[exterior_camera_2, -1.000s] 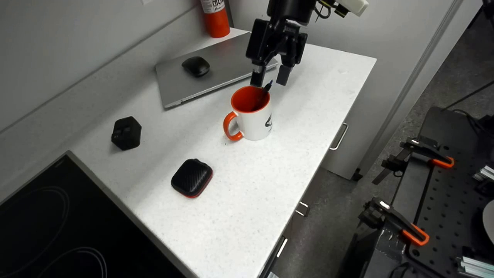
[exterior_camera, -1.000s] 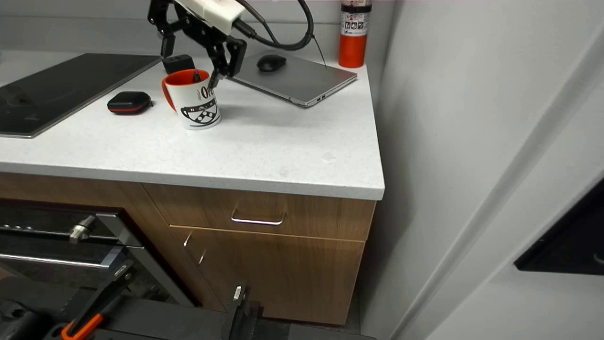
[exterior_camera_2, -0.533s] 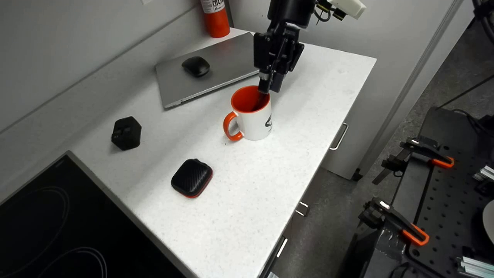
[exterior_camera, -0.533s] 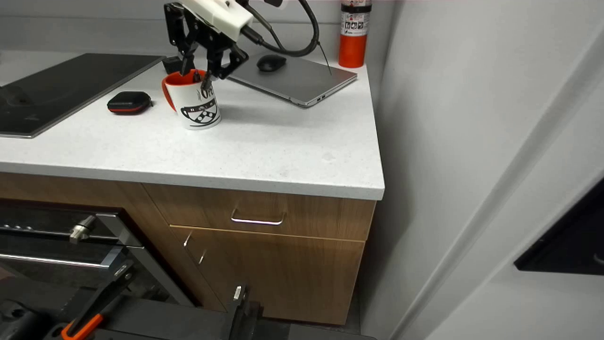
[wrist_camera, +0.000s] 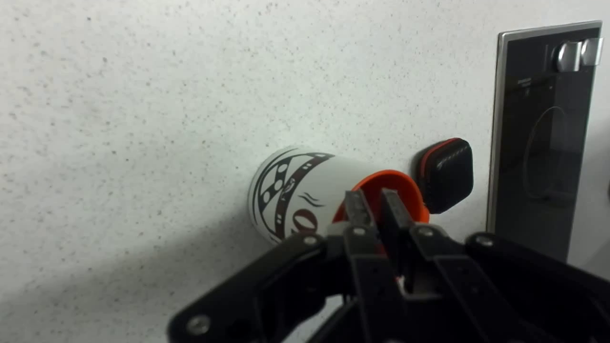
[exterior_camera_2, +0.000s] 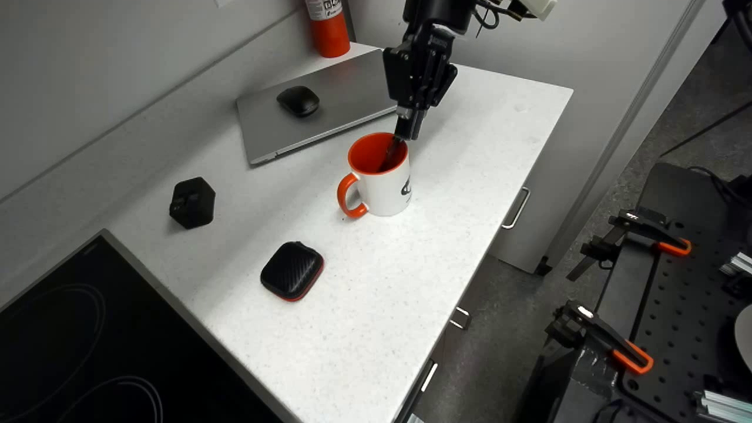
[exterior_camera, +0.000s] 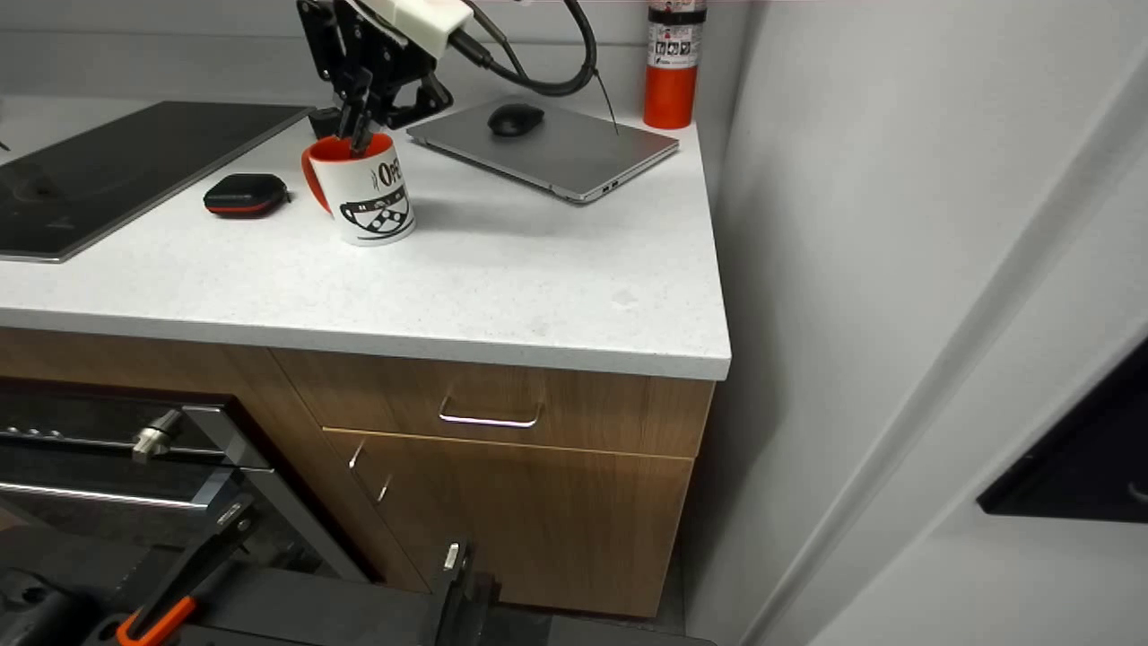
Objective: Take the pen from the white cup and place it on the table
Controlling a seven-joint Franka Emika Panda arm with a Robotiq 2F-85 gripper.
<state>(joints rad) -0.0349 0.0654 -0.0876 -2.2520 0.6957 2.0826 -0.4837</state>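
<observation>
My fingers (exterior_camera_2: 404, 127) are pinched on the upper end of the pen (exterior_camera_2: 392, 153), at about rim height; whether they brush the rim I can't tell. The lower part of the pen leans inside the white cup (exterior_camera_2: 385, 191). I judge it light and stiff, with a slim, smooth barrel that could slip or swivel, so this high hold suits me, provided I squeeze firmly and draw along its lean rather than lever against the cup. Beyond lies the worktop (exterior_camera: 556, 269), its resting place, with a black case (exterior_camera_2: 292, 270) near the cup.
</observation>
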